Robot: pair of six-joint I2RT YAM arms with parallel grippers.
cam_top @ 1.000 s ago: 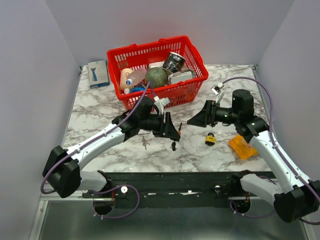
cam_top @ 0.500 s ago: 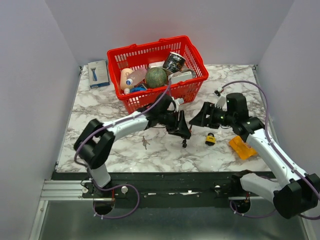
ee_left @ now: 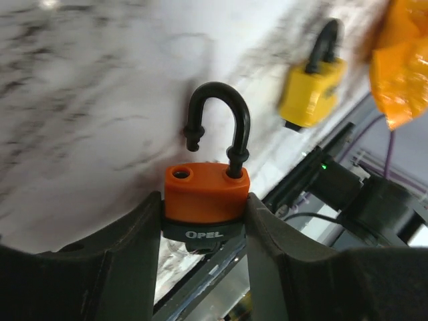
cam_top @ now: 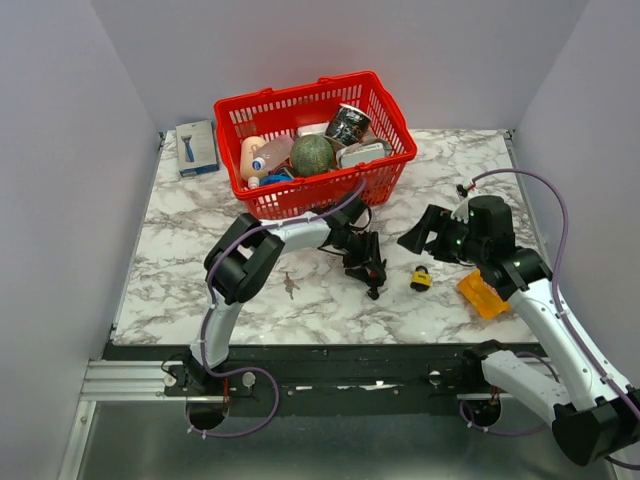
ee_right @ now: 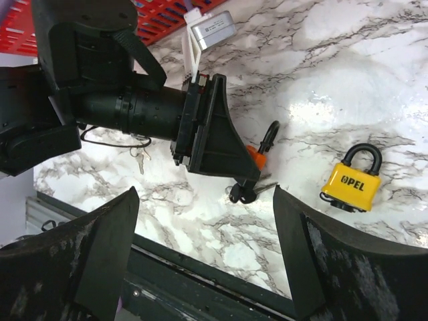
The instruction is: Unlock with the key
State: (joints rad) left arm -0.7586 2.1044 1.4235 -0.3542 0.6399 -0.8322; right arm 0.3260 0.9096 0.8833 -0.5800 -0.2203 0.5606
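Steadiness is guiding the hold: the left tool (ee_left: 204, 215) is pinching the orange padlock (ee_left: 206, 197) near the middle of the surface's (cam_top: 200, 250) front edge, leaving key (ee_right: 242, 194) and shackle (ee_left: 217, 114) free. With one shackle leg standing out of its hole, the right tool (cam_top: 422, 232) is hovering spread near the yellow padlock (cam_top: 421, 277).

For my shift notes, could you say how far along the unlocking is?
Done: the shackle of the orange padlock stands open, one leg out of its hole. In hand: the left gripper clamps it, key below. Left: possibly the yellow padlock, shut; right gripper open, empty.
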